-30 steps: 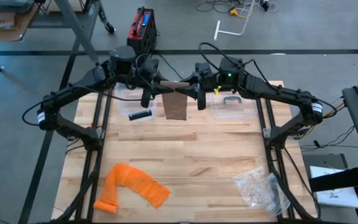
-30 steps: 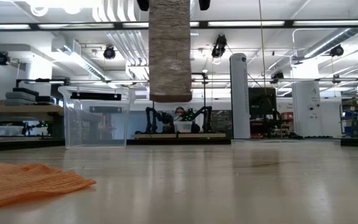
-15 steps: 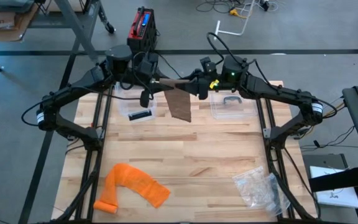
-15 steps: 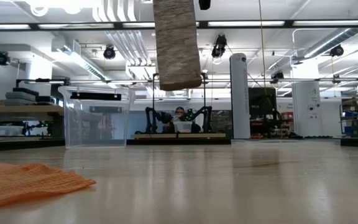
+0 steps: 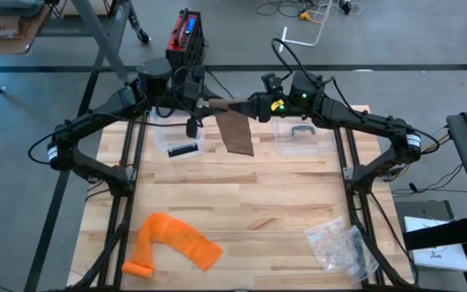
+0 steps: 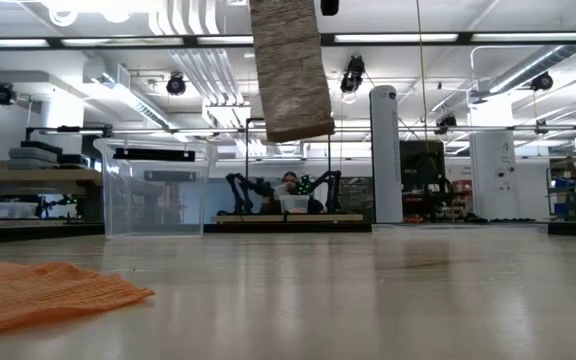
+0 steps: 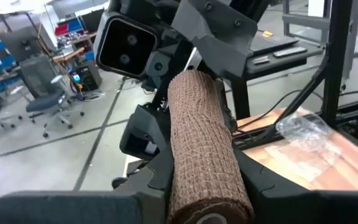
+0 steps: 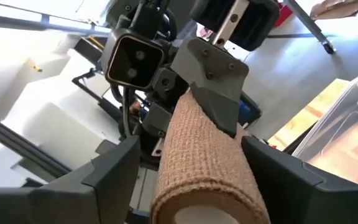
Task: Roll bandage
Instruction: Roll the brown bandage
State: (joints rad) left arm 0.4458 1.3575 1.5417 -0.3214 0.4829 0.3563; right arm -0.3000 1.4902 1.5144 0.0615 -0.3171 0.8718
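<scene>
A brown bandage roll (image 5: 227, 105) is held level and high above the far middle of the table, between my two grippers. Its loose tail (image 5: 236, 134) hangs down from the roll, slanting, and shows at the top of the low view (image 6: 290, 70), clear of the table. My left gripper (image 5: 207, 105) is shut on the roll's left end. My right gripper (image 5: 252, 105) is open around its right end. The two grippers face each other. My left gripper holds the roll's left end (image 7: 194, 180) between its two fingers (image 7: 151, 180), which come level from the table's left and lie along the roll. The roll is lifted clear. My right gripper has the roll's right end (image 8: 194, 180) between its two open fingers (image 8: 114, 177), which come level from the table's right and lie along the roll. The roll stays level with the tail hanging below it.
A clear bin (image 5: 183, 139) with a black piece and a clear lidded box (image 5: 301, 138) stand under the arms at the far side. An orange mesh cloth (image 5: 173, 243) lies at the near left and a clear plastic bag (image 5: 339, 243) at the near right.
My right gripper has turned about its own axis, the roll turning with it. The hanging tail has risen a little and swung, its lower end now slanting toward the table's right.
</scene>
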